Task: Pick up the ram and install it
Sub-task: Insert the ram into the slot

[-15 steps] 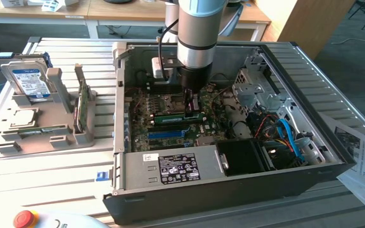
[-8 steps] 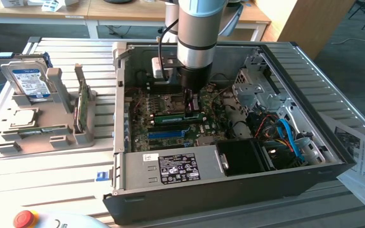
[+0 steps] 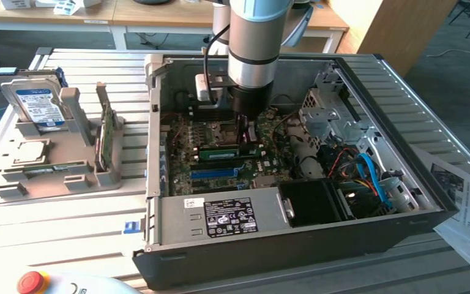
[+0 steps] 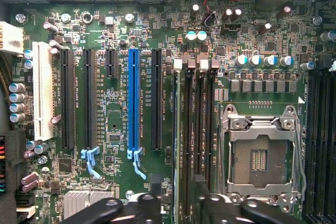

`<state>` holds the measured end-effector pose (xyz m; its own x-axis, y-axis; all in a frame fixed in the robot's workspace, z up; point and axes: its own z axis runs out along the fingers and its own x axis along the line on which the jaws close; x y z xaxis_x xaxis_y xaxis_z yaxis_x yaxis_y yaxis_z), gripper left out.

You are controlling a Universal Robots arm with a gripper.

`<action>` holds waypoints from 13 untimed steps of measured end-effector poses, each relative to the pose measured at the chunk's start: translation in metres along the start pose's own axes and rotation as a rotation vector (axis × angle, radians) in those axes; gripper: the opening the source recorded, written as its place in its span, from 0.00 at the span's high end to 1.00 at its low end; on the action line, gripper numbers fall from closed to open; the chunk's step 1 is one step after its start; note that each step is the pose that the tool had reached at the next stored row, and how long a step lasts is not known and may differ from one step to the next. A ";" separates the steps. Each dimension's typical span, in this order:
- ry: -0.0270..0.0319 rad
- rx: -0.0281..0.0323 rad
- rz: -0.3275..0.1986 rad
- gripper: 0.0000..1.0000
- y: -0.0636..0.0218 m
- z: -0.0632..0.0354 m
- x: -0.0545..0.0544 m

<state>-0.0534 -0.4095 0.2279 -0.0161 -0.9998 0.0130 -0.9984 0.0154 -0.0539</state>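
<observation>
Hand (image 3: 247,131) apart, deep in case (image 3: 300,245), right by ram (image 3: 218,149) on board (image 3: 184,138). Exterior view: walls (image 3: 155,122) all round, wires (image 3: 366,168) at 4 o'clock, drive (image 3: 35,101) at 9 o'clock.

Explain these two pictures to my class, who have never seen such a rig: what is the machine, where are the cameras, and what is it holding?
The grey column is a robot arm. Its gripper reaches into an open computer case on a slatted table. One camera watches from outside; the other rides on the wrist, looking down at the motherboard. The gripper's jaws stand apart, holding nothing. A thin green stick, seemingly the ram, sits in a slot beneath it. Beside the case, a grey rack holds a hard drive and a green card.
</observation>
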 end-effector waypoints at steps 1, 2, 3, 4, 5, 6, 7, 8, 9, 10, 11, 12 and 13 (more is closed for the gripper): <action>0.0000 0.0000 0.000 0.63 0.0000 0.0000 0.000; 0.0000 0.0000 0.000 0.63 0.0000 0.0000 0.000; 0.0000 0.0000 0.000 0.63 0.0000 0.0000 0.000; 0.0000 0.0000 0.000 0.63 0.0000 0.0000 0.000; 0.0000 0.0000 0.000 0.63 0.0000 0.0000 0.000; 0.0000 0.0000 0.000 0.63 0.0000 0.0000 0.000; 0.0001 0.0000 0.000 0.63 0.0000 0.0000 0.000; 0.0000 0.0000 0.000 0.63 0.0000 0.0000 0.000; 0.0000 0.0000 0.000 0.63 0.0000 0.0000 0.000; 0.0000 0.0000 0.000 0.63 0.0000 0.0000 0.000; 0.0000 0.0000 0.000 0.63 0.0000 0.0000 0.000; 0.0000 0.0000 0.000 0.63 0.0000 0.0000 0.000; 0.0001 0.0000 0.000 0.63 0.0000 0.0000 0.000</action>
<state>-0.0534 -0.4095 0.2279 -0.0161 -0.9998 0.0131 -0.9984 0.0153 -0.0539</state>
